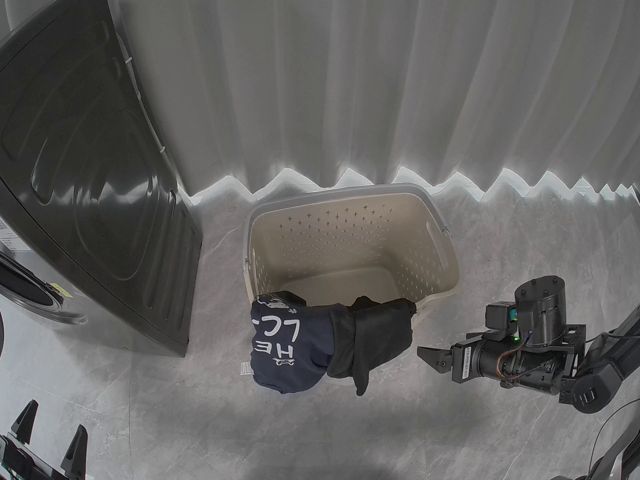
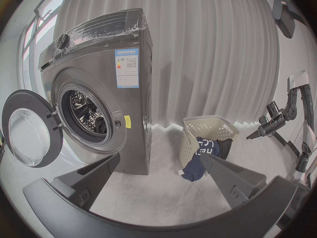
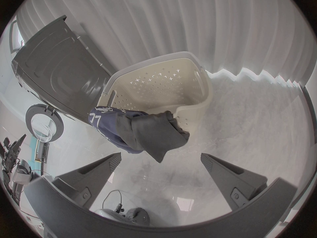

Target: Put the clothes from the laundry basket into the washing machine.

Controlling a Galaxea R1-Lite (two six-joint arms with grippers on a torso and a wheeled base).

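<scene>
The right jaws hang spread and empty just beside the black garment [image 1: 370, 338] and navy printed shirt [image 1: 290, 351] draped over the laundry basket's [image 1: 347, 241] near rim, while the left jaws, also spread and empty, sit well apart from them, facing the washing machine [image 2: 132, 116] with its door [image 2: 31, 129] open.

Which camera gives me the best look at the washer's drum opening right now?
The left wrist view: the washing machine faces it, door open, drum visible inside. The head view shows its side panel and a sliver of the front; the right wrist view shows the side and the open door.
</scene>
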